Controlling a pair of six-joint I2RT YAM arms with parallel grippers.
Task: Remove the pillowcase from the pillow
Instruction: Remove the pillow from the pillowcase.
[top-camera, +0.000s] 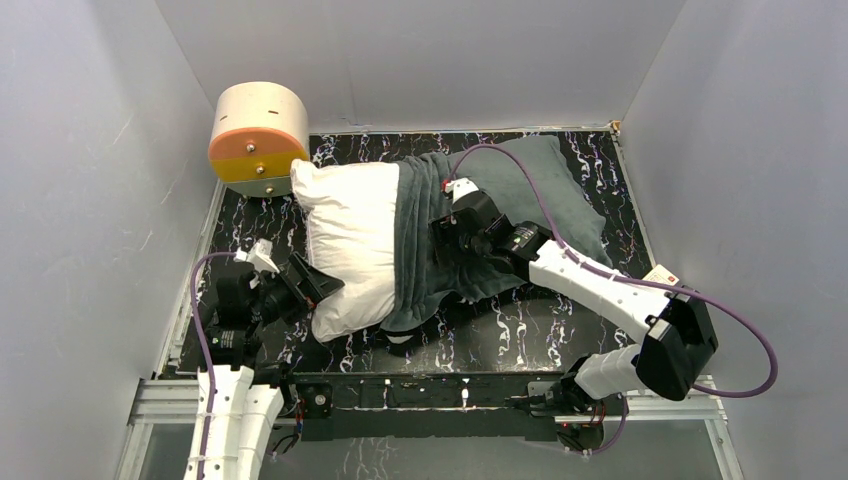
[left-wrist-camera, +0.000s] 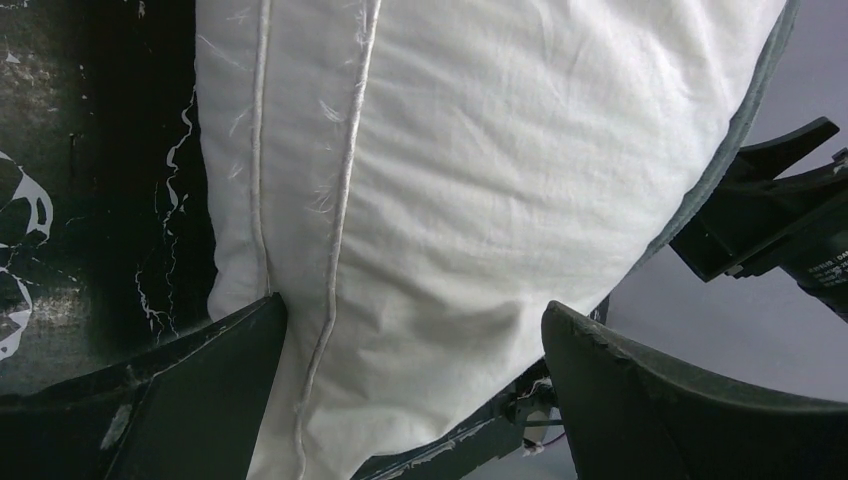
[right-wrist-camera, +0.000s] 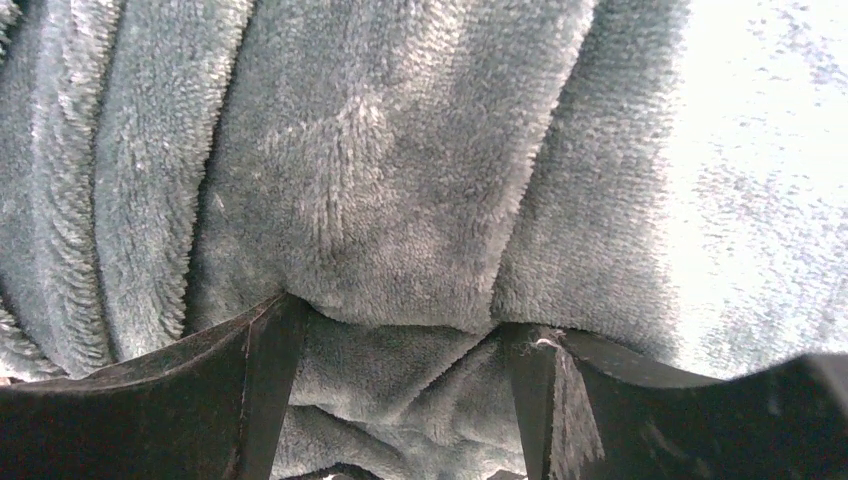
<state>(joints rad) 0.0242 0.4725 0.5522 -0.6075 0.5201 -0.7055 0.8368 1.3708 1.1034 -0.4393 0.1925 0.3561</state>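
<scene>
Black fingers of the left end effector (left-wrist-camera: 412, 305) fill the bottom of its wrist view. They are spread wide and stand open around the bare white end of the pillow (left-wrist-camera: 450, 150), which bulges between them, one finger touching its seam. The right end effector (right-wrist-camera: 400, 315) also has its fingers well apart, pressed into the grey plush of the pillowcase (right-wrist-camera: 380, 150) with a thick fold between them; whether that fold is pinched I cannot tell. From above, the pillow lies centre-left on the black worktop (top-camera: 540, 330). The pillowcase covers its right half and trails toward the upper right.
</scene>
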